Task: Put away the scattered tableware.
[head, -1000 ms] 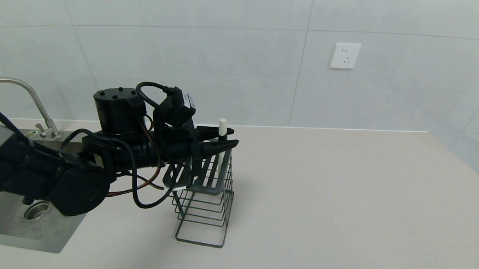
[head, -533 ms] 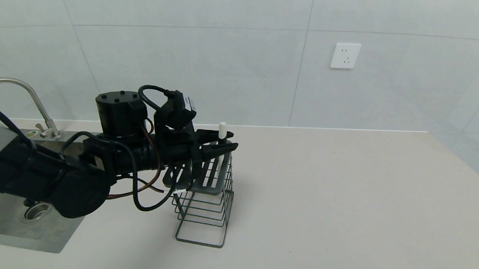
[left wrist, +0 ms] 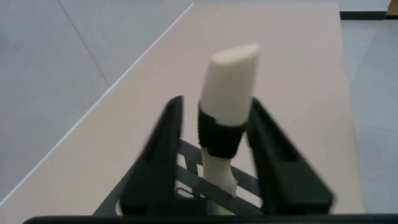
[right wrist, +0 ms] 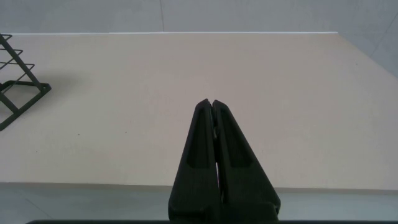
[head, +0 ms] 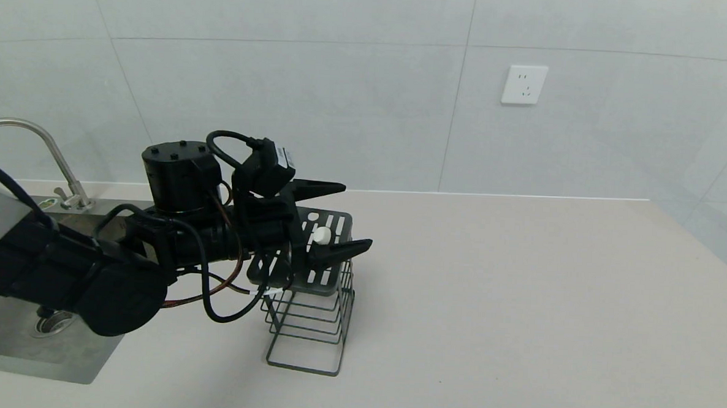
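A dark wire utensil rack point(head: 309, 331) with a slotted top plate stands on the counter beside the sink. A white-handled utensil point(head: 321, 234) with a black band stands in one of the slots, only its handle end showing. My left gripper point(head: 357, 216) is open at the rack's top, one finger on each side of the handle and apart from it. In the left wrist view the handle point(left wrist: 229, 74) rises between the spread fingers point(left wrist: 163, 143) above the rack point(left wrist: 189, 177). My right gripper point(right wrist: 212, 107) is shut and empty over bare counter, with the rack point(right wrist: 15, 87) off to one side.
A steel sink point(head: 1, 341) with a curved faucet point(head: 29, 131) lies at the counter's left end. The tiled wall behind carries a white socket point(head: 524, 84). The beige counter point(head: 519, 296) stretches bare to the right of the rack.
My left gripper has opened and let go of the white handle. The utensil has dropped lower into the rack, so less of the handle stands above the top plate.
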{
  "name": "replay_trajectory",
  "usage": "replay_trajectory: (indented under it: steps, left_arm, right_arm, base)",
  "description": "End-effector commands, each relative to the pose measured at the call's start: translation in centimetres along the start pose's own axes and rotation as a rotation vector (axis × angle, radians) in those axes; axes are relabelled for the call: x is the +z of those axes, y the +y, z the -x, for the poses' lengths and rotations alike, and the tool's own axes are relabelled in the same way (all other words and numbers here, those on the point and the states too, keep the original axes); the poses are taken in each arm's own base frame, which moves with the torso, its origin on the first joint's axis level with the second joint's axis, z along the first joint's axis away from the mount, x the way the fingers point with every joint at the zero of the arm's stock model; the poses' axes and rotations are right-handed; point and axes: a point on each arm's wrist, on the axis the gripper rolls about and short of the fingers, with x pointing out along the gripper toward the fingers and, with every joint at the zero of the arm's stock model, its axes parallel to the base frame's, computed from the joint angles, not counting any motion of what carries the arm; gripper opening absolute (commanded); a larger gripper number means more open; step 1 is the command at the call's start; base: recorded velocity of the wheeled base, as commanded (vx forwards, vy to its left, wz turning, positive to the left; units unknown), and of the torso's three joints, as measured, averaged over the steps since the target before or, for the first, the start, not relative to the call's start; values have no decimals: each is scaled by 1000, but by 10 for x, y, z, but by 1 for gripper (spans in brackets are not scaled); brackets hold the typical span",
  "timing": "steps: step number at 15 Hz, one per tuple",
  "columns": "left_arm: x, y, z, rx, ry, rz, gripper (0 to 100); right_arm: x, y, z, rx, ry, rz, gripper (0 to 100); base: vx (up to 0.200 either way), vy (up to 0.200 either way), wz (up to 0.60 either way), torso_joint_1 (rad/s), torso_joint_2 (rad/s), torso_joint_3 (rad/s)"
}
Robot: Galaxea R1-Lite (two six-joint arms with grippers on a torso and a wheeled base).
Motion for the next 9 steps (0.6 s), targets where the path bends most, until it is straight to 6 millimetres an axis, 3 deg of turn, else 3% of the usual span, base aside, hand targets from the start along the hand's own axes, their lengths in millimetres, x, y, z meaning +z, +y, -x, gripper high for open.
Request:
replay_trajectory:
  steps: [1, 5, 7, 9]
  left_arm:
    - [0, 0, -1, -1, -4, -3, 100]
    - [10, -6, 6, 8, -54, -51, 100]
    - [28, -33, 45, 31, -94, -84, 100]
    - [51, -46, 70, 57, -142, -131, 100]
  right_arm:
    - [0, 0, 0, 1, 0, 0, 0]
    - [0, 0, 0, 1, 0, -1, 0]
    - [0, 0, 0, 1, 0, 0, 0]
    - [0, 0, 0, 1, 0, -1, 0]
  base:
    - [0, 0, 0, 0, 0, 0]
    - [0, 0, 0, 0, 0, 0]
    - [0, 0, 0, 0, 0, 0]
    - [0, 0, 0, 0, 0, 0]
